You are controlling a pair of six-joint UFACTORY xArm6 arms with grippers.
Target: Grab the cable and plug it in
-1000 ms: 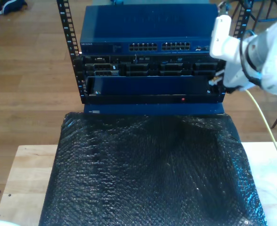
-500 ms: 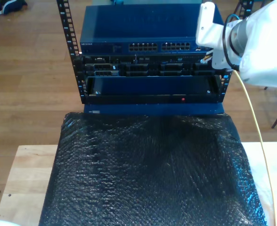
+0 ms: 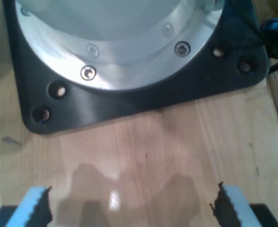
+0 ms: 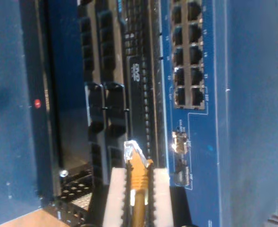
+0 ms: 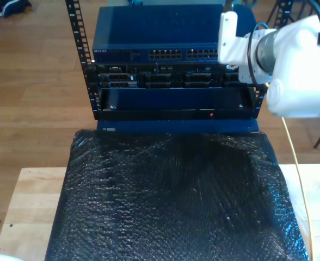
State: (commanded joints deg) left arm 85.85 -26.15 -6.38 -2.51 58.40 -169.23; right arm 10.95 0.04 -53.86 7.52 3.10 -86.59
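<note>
Carrying the cable (image 4: 138, 176) clamped in my second gripper (image 4: 138, 189), its connector must next be aligned with a switch (image 4: 233, 94) port, while my first gripper (image 3: 129, 208) is held wide over the bench (image 3: 143, 151).

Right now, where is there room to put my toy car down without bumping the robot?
The wide black bubble wrap is bare, and so is the wooden table strip along its edge at the exterior view's left. It is crowded at the exterior view's right, where my second gripper holds the cable close to the blue switch, and the yellow line trails down.
</note>
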